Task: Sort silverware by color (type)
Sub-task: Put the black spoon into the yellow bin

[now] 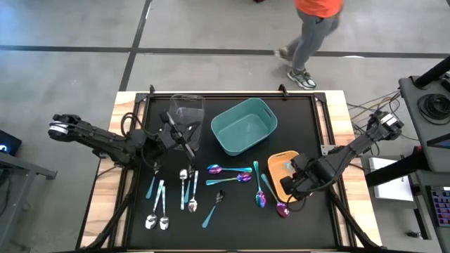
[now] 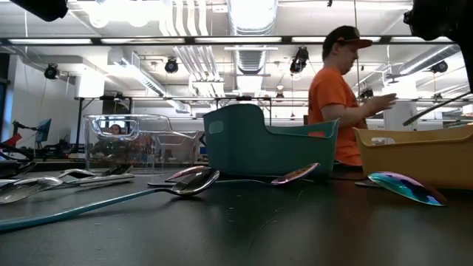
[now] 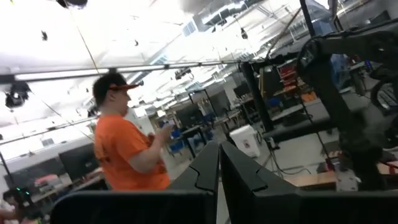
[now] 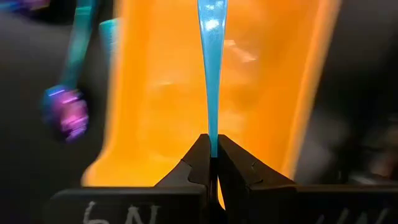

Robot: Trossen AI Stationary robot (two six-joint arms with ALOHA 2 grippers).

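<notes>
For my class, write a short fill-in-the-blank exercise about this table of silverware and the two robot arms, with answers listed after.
1. The right gripper is shut on a utensil's ____ handle above the orange bin.
2. Between the clear bin and the orange bin stands a ____ bin.
3. The person behind the table wears an ____ shirt.
4. The left gripper is ____ and holds nothing.

Answers: teal; teal; orange; shut

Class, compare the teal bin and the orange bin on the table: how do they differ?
The teal bin looks bigger than the orange bin. The teal bin appears empty; the orange bin has a teal-handled utensil over it, pinched in the right gripper. Both are open-topped and stand on the black mat.
</notes>
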